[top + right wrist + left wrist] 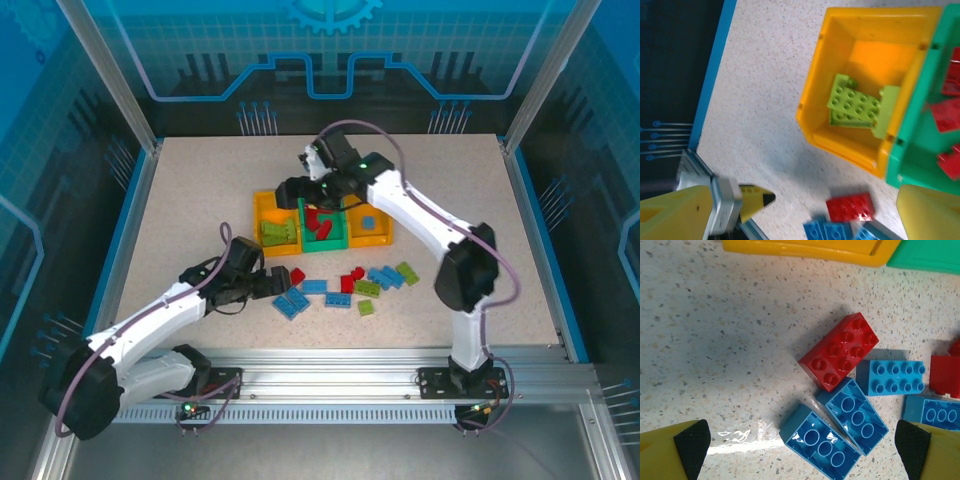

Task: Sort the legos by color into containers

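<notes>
- Three joined bins stand in a row at the middle of the table (180, 200).
- The left bin (258, 225) (840, 45) is yellow and holds the lime legos (277, 234) (855, 105), stacked against one another.
- The middle bin (323, 243) (910, 125) is green and holds the red legos (320, 222) (947, 114).
- The right bin (378, 234) is yellow and holds one blue lego (368, 221).
- The loose legos (345, 288) lie scattered on the table just near of the bins. They are mostly blue, with a few red and lime ones.
- The left gripper (272, 283) (800, 447) hangs low at the left end of that scatter. Its jaws are spread wide and hold nothing, and the black pads (690, 445) sit at the two lower corners of its wrist view.
- Between the pads lies a flipped blue brick (821, 444), hollow side up.
- A second flipped brick (856, 415), also blue, touches it on the right.
- A red brick (840, 351) (297, 275) (850, 207) lies studs up just beyond them, its corner meeting the second flipped brick.
- A studded blue brick (892, 376) lies right of the red brick and close against it.
- The right gripper (290, 190) (837, 200) is raised over the far-left side of the bins, beside the left bin. Its jaws are apart and empty.
- Its wrist view looks down on the left bin and part of the middle bin.
</notes>
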`<state>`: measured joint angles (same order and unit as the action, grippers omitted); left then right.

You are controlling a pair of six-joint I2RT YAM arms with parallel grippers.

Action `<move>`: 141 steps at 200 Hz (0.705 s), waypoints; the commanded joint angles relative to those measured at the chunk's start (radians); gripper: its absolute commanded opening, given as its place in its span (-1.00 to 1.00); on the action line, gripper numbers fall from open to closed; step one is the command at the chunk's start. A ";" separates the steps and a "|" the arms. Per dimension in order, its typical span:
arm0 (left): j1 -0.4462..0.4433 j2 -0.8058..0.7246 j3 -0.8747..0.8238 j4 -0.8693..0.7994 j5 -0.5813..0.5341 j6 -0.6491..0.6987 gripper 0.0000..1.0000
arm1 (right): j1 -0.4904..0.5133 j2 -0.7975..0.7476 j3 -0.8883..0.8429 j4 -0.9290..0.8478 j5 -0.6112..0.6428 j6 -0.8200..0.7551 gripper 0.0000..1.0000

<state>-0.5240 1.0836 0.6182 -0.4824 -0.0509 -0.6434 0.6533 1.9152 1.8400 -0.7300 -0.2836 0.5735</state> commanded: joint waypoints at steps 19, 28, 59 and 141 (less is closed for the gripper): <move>-0.041 0.059 0.040 0.033 0.036 0.053 0.97 | -0.054 -0.210 -0.342 -0.044 0.189 -0.129 0.84; -0.051 0.074 0.049 0.035 0.029 0.052 0.98 | -0.055 -0.247 -0.407 -0.054 0.211 -0.135 0.81; -0.067 0.107 0.057 0.036 -0.007 0.003 0.97 | -0.035 -0.325 -0.598 -0.094 0.236 -0.045 0.63; -0.070 0.074 0.045 0.009 -0.040 -0.022 0.97 | 0.130 -0.173 -0.602 -0.119 0.354 0.089 0.40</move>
<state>-0.5865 1.1847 0.6479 -0.4412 -0.0597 -0.6540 0.7593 1.6714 1.1976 -0.8223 0.0261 0.6132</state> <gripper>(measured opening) 0.987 0.711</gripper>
